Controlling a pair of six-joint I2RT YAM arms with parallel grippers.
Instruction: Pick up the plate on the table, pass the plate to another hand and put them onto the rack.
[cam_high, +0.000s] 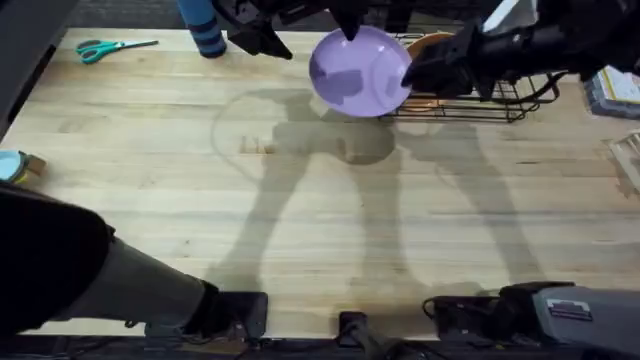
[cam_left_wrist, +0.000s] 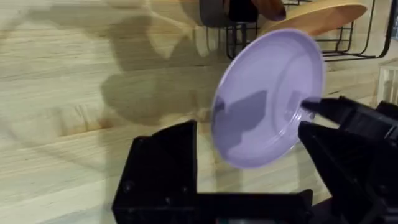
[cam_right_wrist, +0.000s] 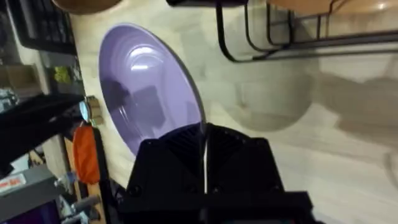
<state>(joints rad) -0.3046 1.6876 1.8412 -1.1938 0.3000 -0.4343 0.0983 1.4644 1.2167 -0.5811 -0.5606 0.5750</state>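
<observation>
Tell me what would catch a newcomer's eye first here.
The plate stands out: lavender, held tilted above the table at the far side, just in front of the rack. The right gripper is clamped on its rim, edge between the fingers, while the left gripper sits open beside it. An orange plate already stands in the rack.

Scissors (cam_high: 112, 47) with teal handles lie flat, far left of the claws. Blue cylinder (cam_high: 204, 30) stands upright, nearer, left of them. Orange plate (cam_high: 430, 45) just behind the claws. Tape roll (cam_high: 12, 165) far left, nearer the bases.
</observation>
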